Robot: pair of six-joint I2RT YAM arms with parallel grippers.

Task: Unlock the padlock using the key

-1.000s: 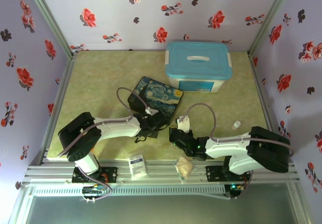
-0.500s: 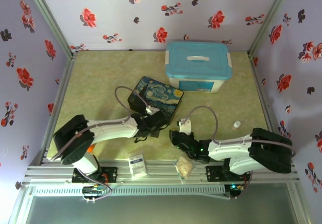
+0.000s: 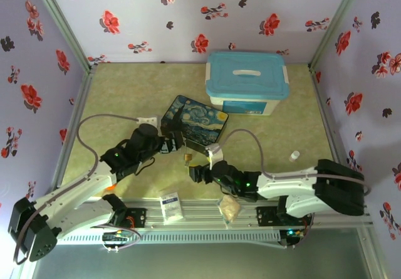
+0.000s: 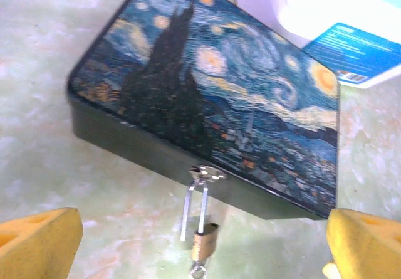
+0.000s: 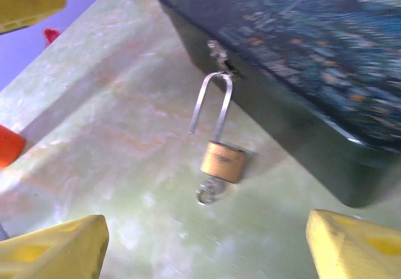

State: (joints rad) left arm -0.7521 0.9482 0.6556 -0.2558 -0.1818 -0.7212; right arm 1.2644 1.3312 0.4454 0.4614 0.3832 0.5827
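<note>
While both jaws gape, the padlock [image 5: 223,161] lies ahead.

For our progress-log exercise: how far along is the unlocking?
Done: the padlock has one shackle leg free, the key in its base. In hand: nothing; left gripper and right gripper open, off it. Left, perhaps: lifting the shackle off the hasp on the box.

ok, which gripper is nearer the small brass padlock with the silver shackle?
Right, narrowly. Right gripper sits just near-right of the small brass padlock; left gripper is back-left of it, by the dark starry-night box.
</note>
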